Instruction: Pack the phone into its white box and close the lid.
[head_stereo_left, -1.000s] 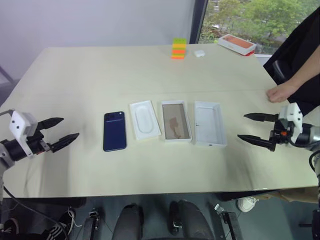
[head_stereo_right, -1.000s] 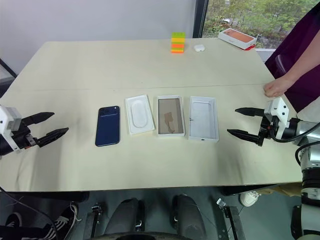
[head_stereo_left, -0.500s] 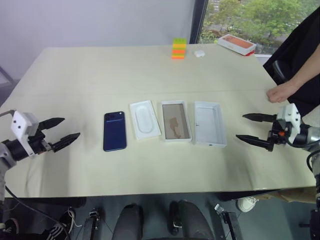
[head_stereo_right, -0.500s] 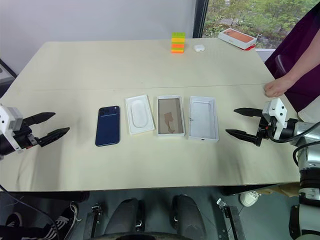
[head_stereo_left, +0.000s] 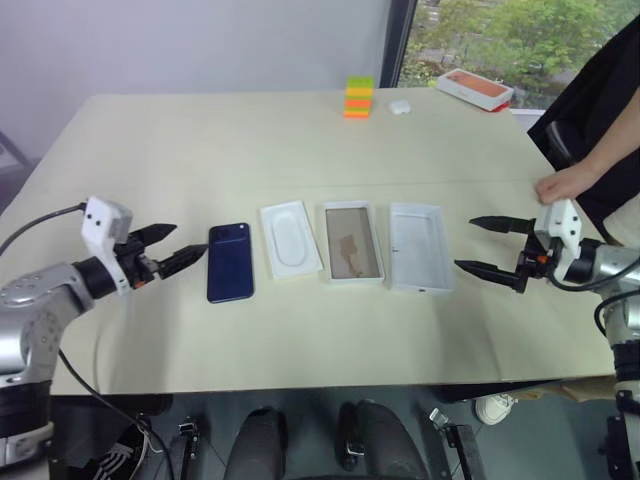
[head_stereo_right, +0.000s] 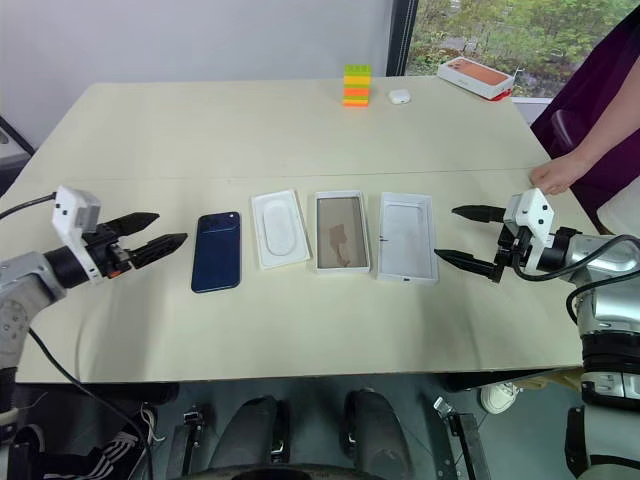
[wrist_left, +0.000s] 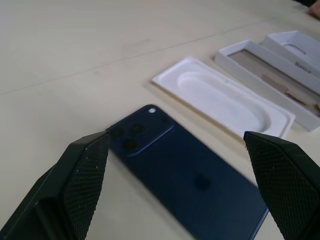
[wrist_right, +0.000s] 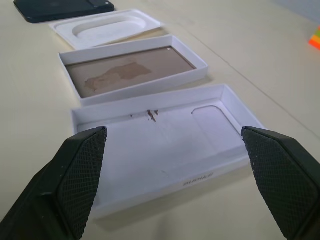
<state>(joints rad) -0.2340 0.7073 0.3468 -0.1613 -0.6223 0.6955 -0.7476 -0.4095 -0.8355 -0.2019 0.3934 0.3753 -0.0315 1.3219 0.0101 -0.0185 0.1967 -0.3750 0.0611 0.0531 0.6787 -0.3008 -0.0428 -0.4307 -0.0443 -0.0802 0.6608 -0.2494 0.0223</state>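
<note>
The dark navy phone (head_stereo_left: 229, 262) lies flat on the table, back up, with its camera cluster at the far end (wrist_left: 192, 180). Two places to its right sits the white box (head_stereo_left: 351, 242) with a tan floor (wrist_right: 129, 65). The lid (head_stereo_left: 419, 247) lies open side up at the right end of the row (wrist_right: 165, 135). My left gripper (head_stereo_left: 172, 246) hovers open just left of the phone, pointing at it. Just right of the lid my right gripper (head_stereo_left: 490, 245) hovers open, pointing at it. Neither holds anything.
A white insert (head_stereo_left: 290, 238) with an oval recess lies between phone and box. At the table's far side stand a stack of coloured blocks (head_stereo_left: 358, 98), a small white case (head_stereo_left: 399, 105) and an orange-topped box (head_stereo_left: 474, 88). A person's hand (head_stereo_left: 562, 184) rests at the right edge.
My left gripper swung in from the table's left edge to just beside the phone and rolled. My right gripper shifted slightly toward the lid.
</note>
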